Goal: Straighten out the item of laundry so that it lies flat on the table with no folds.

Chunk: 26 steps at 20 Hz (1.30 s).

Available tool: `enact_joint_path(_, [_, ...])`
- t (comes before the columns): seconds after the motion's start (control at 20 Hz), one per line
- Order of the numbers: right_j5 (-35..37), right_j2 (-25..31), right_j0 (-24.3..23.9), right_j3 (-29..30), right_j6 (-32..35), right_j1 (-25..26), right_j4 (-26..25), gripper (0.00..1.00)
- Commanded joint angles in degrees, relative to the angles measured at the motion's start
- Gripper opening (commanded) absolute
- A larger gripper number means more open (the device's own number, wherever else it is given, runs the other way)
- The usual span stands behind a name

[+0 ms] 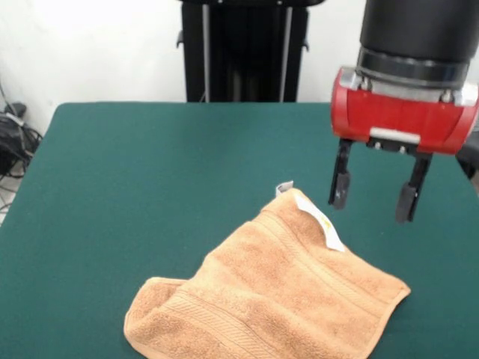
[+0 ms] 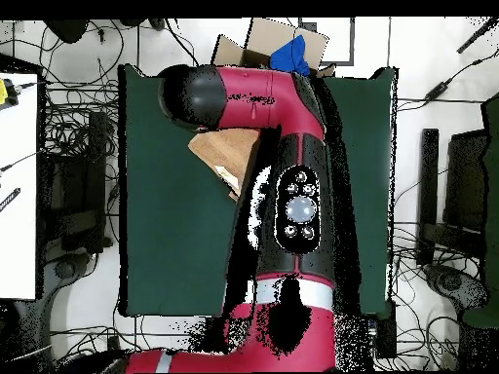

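The peach-orange towel (image 1: 269,295) lies on the green table (image 1: 150,172) near the front edge, rumpled, with its left corner folded over and a white tag (image 1: 318,221) along its upper edge. In the overhead view only part of the towel (image 2: 226,156) shows beside the arm. My gripper (image 1: 374,196) hangs open and empty high above the table, to the right of the towel's top corner, not touching it. In the overhead view the arm hides the gripper.
The robot's black pedestal (image 1: 243,48) stands at the table's far edge. The red arm (image 2: 292,185) crosses the table's middle in the overhead view. A cardboard box with a blue thing (image 2: 283,49) sits beyond the table's near end. Cables lie on the floor around.
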Motion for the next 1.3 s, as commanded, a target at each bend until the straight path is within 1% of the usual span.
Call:
enact_joint_path(0.05, [1.77, -0.99, -1.98, 8.50, 8.62, -2.51, 1.57, 1.00])
enact_joint_path(0.8, [1.95, 0.45, -5.31, 10.43, 4.46, -4.28, 0.54, 1.00])
enact_joint_path(1.3, [1.19, 0.63, -6.32, 11.00, 3.53, -3.65, -0.73, 1.00])
